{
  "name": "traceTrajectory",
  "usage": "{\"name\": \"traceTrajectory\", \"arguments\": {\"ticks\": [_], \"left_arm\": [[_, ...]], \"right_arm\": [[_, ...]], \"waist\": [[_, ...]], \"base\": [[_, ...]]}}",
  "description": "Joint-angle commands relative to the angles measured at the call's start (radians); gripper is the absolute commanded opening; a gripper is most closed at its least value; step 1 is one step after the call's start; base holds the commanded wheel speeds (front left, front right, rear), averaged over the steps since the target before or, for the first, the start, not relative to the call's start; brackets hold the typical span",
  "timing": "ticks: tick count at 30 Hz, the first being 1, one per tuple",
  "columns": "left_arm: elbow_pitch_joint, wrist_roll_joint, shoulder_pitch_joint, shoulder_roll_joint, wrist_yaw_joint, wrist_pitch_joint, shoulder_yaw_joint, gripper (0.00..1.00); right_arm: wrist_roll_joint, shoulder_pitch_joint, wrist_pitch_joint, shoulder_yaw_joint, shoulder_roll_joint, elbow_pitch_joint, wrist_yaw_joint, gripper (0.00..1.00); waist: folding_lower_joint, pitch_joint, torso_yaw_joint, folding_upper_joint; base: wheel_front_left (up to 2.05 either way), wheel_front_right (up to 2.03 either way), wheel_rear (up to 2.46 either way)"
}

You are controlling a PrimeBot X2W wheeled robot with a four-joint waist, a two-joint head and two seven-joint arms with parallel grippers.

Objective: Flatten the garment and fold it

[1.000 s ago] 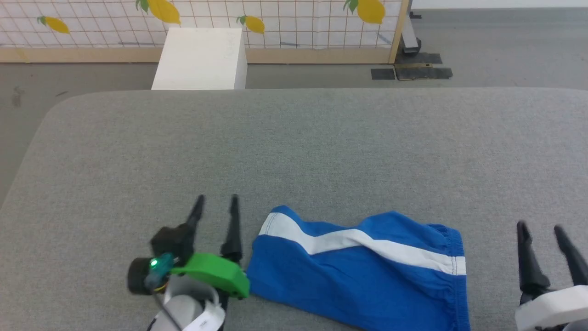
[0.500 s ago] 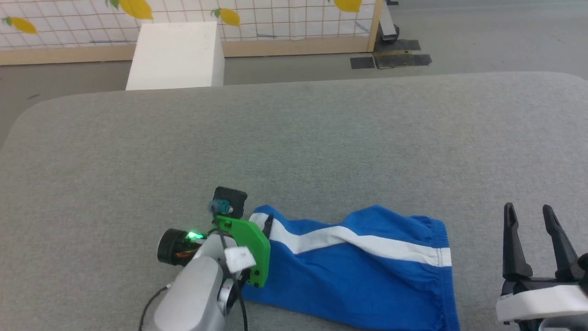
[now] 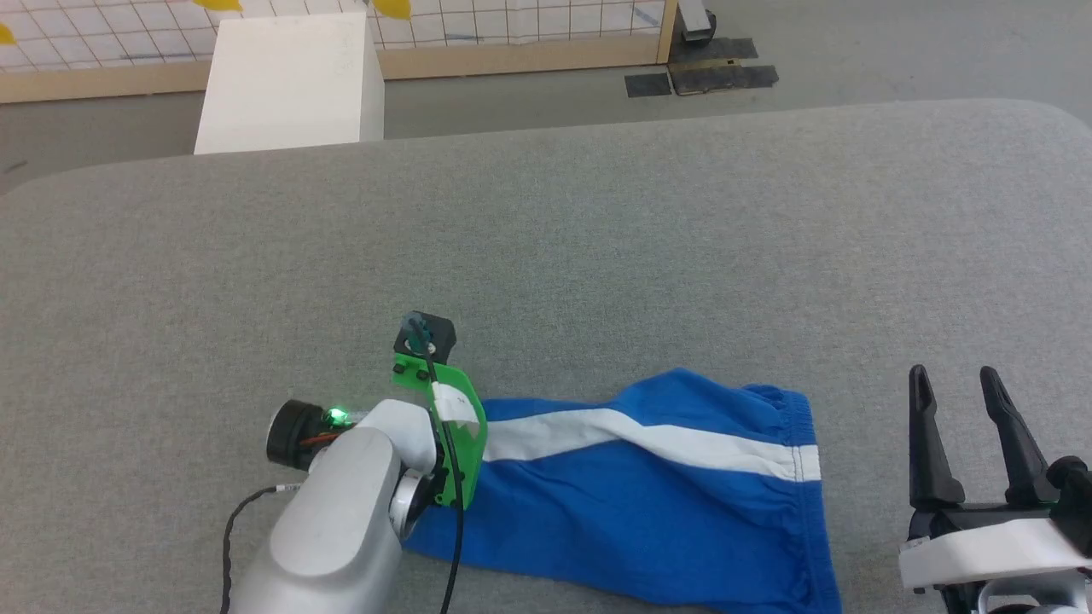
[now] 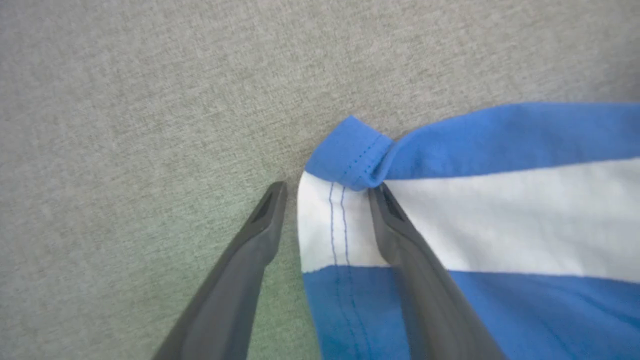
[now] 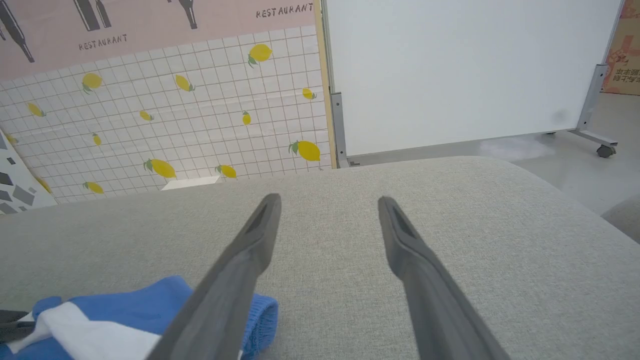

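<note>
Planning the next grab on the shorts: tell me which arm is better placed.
Left. The left claw straddles the hem corner of the shorts, one finger over cloth, one over the table, set apart. The right claw stands open beside the waistband end, clear of the cloth.

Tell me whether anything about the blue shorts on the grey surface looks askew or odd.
Yes. The shorts are not flat: the white stripe runs crooked across them, and the hem corner is bunched and turned over, where the open fingers of the left gripper straddle the hem. Nothing looks damaged.
</note>
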Motion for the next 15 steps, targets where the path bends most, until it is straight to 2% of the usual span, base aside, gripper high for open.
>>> {"name": "traceTrajectory", "arguments": {"ticks": [1, 5, 11, 15], "left_arm": [[0.021, -0.011, 0.046, 0.009, -0.011, 0.033, -0.015, 0.00], [-0.051, -0.007, 0.060, 0.021, 0.013, -0.009, -0.006, 0.00], [-0.179, -0.049, 0.126, 0.021, 0.108, -0.191, 0.094, 0.00], [-0.262, -0.100, 0.221, 0.017, 0.152, -0.275, 0.164, 0.00]], "right_arm": [[0.004, -0.020, -0.004, 0.005, 0.001, 0.000, -0.001, 1.00], [0.003, -0.022, -0.001, 0.019, 0.001, 0.000, -0.001, 1.00], [0.003, -0.020, 0.000, 0.037, 0.001, -0.005, -0.001, 1.00], [0.005, -0.014, 0.019, 0.058, 0.001, -0.015, -0.001, 1.00]], "waist": [[0.0000, 0.003, 0.001, 0.0000], [0.0000, 0.002, 0.008, 0.0000], [0.0000, -0.007, 0.024, 0.0000], [0.0000, -0.016, 0.040, 0.0000]], "base": [[0.00, 0.00, 0.00], [0.00, 0.00, 0.00], [0.00, 0.00, 0.00], [0.00, 0.00, 0.00]]}}
